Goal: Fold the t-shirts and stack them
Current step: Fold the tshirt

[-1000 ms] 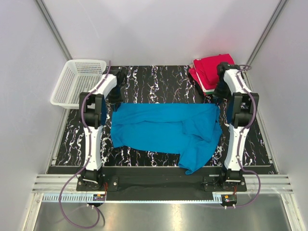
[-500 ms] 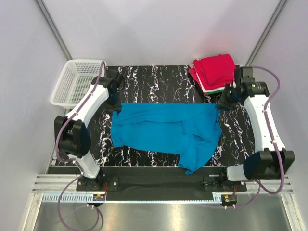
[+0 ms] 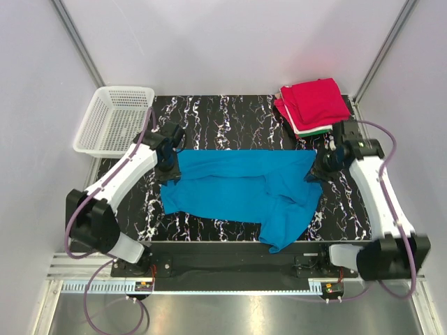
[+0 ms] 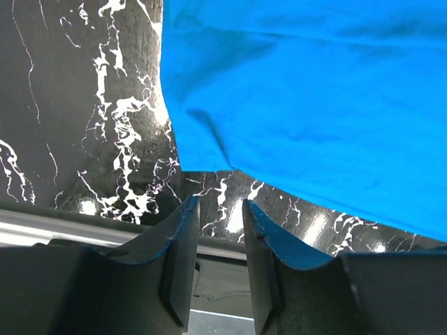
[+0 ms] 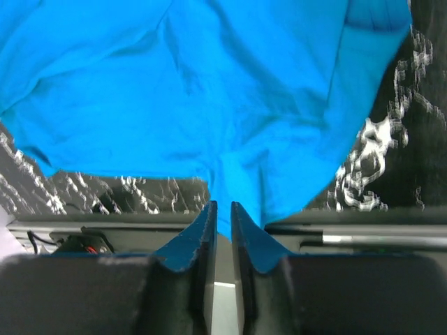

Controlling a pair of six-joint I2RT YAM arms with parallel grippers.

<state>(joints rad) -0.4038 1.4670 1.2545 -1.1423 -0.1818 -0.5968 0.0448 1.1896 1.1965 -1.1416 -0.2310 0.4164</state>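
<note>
I am seeing the mesh basket (image 3: 112,118) sitting just off the table (image 3: 230,115) at 10 o'clock. My left gripper (image 3: 170,162) is hovering at the 10 o'clock corner of the blue t-shirt (image 3: 237,188), fingers narrowly parted and holding nothing. The shirt is lying spread across the middle. I am judging it light, limp and quick to bunch, so I am favouring pinches at its far corners. One flap is trailing towards the near edge at 5 o'clock. My right gripper (image 3: 316,169) is nearly closed at the 2 o'clock corner, with nothing between its fingers. Bare marble is lying open at 12 o'clock, with the folded stack (image 3: 314,103) crowding 1 o'clock
</note>
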